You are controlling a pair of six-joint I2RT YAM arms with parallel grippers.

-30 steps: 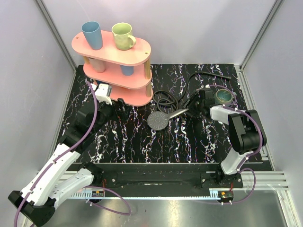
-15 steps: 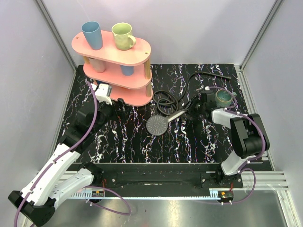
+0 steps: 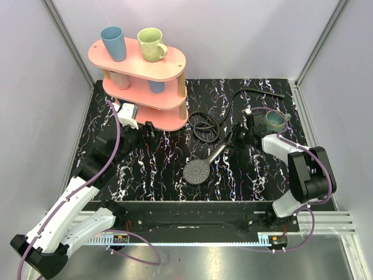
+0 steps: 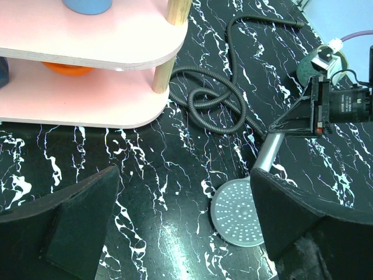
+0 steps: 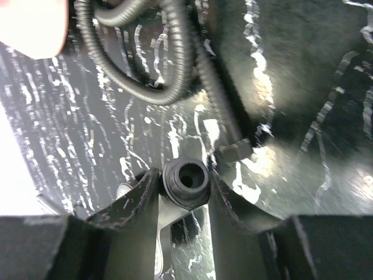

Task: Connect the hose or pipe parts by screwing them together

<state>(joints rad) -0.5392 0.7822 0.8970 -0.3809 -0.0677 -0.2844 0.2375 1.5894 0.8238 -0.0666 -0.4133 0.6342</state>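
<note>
Right arm: the right gripper (image 3: 235, 142) has its jaws closed on the black threaded end of the shower head (image 3: 204, 165) handle. The right wrist view shows a finger pressed against each side of that end, its open bore facing the camera.

Shower head: it sits near the middle of the table (image 3: 157, 169) with its round dotted face up. The handle slants away towards the right arm. Whether the head rests on the table or is lifted slightly cannot be told.

Hose: the hose (image 3: 204, 125) lies coiled on the table, between the pink shelf (image 3: 169, 61) and the right gripper. One run of it reaches towards the far right corner. In the right wrist view a hose fitting lies just beside the gripped handle end, apart from it and not joined.

Left arm: the left gripper (image 4: 185, 175) has its jaws spread wide with nothing between them. It hangs near the shelf, well apart from the shower head.

Other items: a blue cup (image 3: 112, 42) and a green mug (image 3: 151, 44) stand on the top shelf. A teal cup (image 3: 275, 119) stands just beside the right arm.
</note>
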